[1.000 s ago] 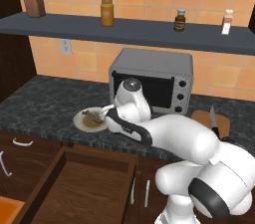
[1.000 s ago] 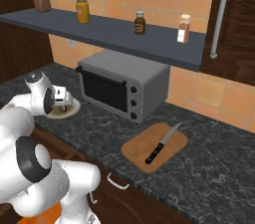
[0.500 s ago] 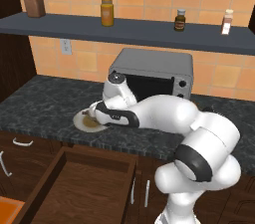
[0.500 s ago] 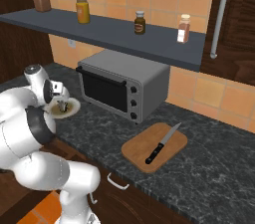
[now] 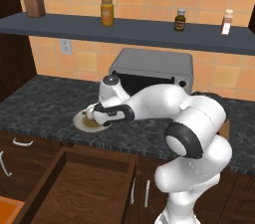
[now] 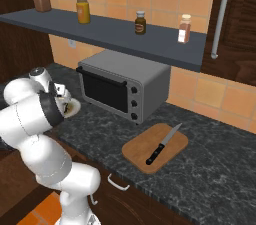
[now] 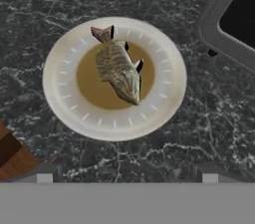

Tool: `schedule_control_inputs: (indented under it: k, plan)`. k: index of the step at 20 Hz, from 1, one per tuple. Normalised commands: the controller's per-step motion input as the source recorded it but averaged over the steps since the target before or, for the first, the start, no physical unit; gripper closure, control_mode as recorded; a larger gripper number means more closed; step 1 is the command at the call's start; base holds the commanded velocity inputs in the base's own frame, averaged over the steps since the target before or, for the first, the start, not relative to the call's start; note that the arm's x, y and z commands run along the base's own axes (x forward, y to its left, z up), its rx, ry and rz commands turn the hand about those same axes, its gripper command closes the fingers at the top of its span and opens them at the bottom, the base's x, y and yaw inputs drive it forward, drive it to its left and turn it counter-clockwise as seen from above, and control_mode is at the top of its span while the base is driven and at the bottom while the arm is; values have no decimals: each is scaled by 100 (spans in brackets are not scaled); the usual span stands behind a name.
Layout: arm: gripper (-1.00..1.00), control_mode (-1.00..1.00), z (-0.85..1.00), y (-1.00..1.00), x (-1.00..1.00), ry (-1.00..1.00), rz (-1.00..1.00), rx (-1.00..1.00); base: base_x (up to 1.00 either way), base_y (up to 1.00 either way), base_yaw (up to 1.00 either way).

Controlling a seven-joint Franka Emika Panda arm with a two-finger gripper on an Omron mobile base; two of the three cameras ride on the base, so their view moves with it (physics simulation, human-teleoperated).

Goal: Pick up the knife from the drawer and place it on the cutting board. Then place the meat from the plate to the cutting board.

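The knife (image 6: 161,146), black-handled with a thin blade, lies on the light wooden cutting board (image 6: 140,151) right of the oven. The white plate (image 7: 60,78) sits on the dark counter and carries the meat (image 7: 119,68), a brownish fish-shaped piece on its brown centre. My gripper (image 5: 94,116) hangs straight above the plate (image 5: 82,123), open, its fingertips (image 7: 45,177) spread wide and nothing between them. From the right base view the gripper (image 6: 63,102) partly hides the plate (image 6: 74,107). The dark wood drawer (image 5: 79,188) stands pulled open below the counter's edge.
A grey toaster oven (image 6: 125,84) stands on the counter close behind the plate; its corner (image 7: 229,19) reaches near the plate's rim. A shelf (image 5: 124,28) with several jars runs above. The open drawer's corner (image 7: 12,156) lies just below the plate.
The hand has shifted only slightly and is still over the plate. The jaws stayed open. Knife and board have not moved.
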Motion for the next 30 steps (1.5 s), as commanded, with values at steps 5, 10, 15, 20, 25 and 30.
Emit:
schedule_control_inputs:
  k: [5, 10, 15, 20, 25, 30]
  plan:
    - [-100, -100, -34, 2, 40, 5, 0, 0, 0, 0, 0]
    - [-100, -100, -13, 17, 25, 1, 0, 0, 0, 0, 0]
    - [-100, -100, -7, 17, 23, 0, -1, 0, 0, 0, 0]
    - [-100, -100, -12, 2, 33, 0, -2, -1, 0, 0, 0]
    - [-100, -100, -35, 3, 29, 0, -1, -4, 0, 0, 0]
    - [-100, -100, -30, 10, 6, 0, -1, -3, 0, 0, 0]
